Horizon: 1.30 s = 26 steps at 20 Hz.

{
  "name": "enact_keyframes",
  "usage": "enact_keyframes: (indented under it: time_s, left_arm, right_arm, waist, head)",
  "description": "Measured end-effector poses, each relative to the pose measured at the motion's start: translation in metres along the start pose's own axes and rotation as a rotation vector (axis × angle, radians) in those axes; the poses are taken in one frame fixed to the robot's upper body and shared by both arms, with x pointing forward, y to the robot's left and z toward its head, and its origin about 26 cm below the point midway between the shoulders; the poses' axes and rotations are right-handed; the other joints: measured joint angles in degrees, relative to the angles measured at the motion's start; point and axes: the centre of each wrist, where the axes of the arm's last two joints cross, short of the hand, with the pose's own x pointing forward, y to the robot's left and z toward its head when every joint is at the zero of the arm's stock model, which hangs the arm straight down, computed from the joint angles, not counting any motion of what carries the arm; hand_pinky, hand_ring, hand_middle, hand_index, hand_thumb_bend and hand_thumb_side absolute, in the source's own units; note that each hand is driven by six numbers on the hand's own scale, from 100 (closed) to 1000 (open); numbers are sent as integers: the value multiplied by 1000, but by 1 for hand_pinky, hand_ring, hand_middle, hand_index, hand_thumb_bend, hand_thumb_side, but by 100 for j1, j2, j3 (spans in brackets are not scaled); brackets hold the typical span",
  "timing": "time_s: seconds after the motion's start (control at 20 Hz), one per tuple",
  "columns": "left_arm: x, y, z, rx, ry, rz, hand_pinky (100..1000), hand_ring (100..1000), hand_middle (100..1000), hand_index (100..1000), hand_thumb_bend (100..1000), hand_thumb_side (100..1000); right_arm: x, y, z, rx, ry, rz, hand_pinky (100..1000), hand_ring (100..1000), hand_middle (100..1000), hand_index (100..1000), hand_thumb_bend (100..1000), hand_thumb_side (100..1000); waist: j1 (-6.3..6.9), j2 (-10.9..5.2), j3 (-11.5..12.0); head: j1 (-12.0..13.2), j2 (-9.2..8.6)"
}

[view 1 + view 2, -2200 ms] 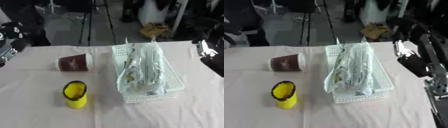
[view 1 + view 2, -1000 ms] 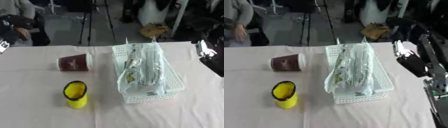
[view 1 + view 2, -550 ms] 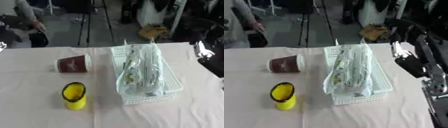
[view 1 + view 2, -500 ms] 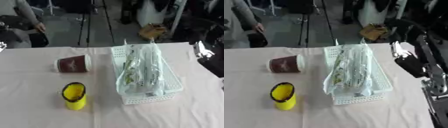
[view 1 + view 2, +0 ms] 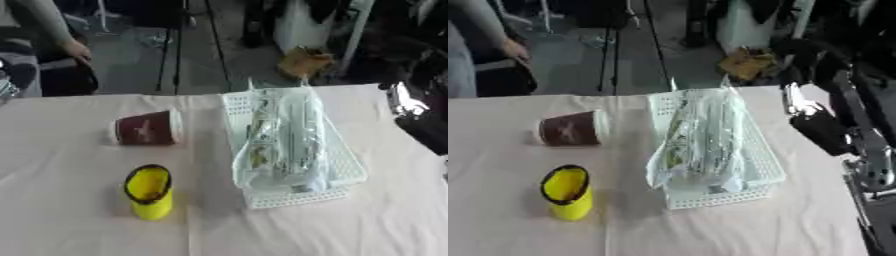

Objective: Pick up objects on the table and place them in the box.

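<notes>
With the right hand (image 5: 824,131) at the table's right edge, fingers unreadable, grasp the toppled paper cup (image 5: 146,128) squarely before lifting toward the white basket (image 5: 350,170).

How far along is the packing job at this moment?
Done: a clear plastic packet already lies in the white basket. In hand: nothing; the right arm shows at the right edge of the right eye view, apart from the objects, its hand not clear. The left hand just shows at the left edge of the left eye view. Left: the brown paper cup lying on its side and the yellow cup standing upright, both on the table left of the basket.
</notes>
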Motion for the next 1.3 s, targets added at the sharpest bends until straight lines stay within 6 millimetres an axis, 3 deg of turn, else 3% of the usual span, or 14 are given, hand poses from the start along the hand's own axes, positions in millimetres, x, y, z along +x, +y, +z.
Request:
enact_keyframes:
  time_s: [0.35,0.55,0.75,0.9,1.3]
  left_arm:
    - [-29,8,-19,-181,66,-135,615,811,827,901,564,652]
    - [-40,6,-29,-292,33,-161,604,814,847,935,608,725]
    - [-45,-5,-40,-409,-66,-123,580,809,849,936,635,763]
    - [-47,-17,-46,-467,-96,-82,519,790,832,922,716,809]
    - [-45,-44,-51,-587,-72,-24,508,760,801,901,813,763]
  right_arm:
    - [0,1,0,7,-1,-1,576,653,789,899,100,544]
    - [0,2,0,12,-4,-3,576,653,789,899,100,544]
    - [1,2,-1,12,-8,-3,575,653,789,899,100,545]
    - [1,2,-2,12,-9,-3,575,653,788,899,100,545]
    - [2,3,-2,18,-12,-5,575,653,788,900,100,546]
  waist:
    - [3,-13,-86]
    - [7,-10,-137]
    - [30,18,-178]
    - [36,19,-205]
    - [64,19,-227]
  head:
    - [-57,1]
    - [-68,1]
    - [-94,-6]
    - [-106,-10]
    - [-119,-27]
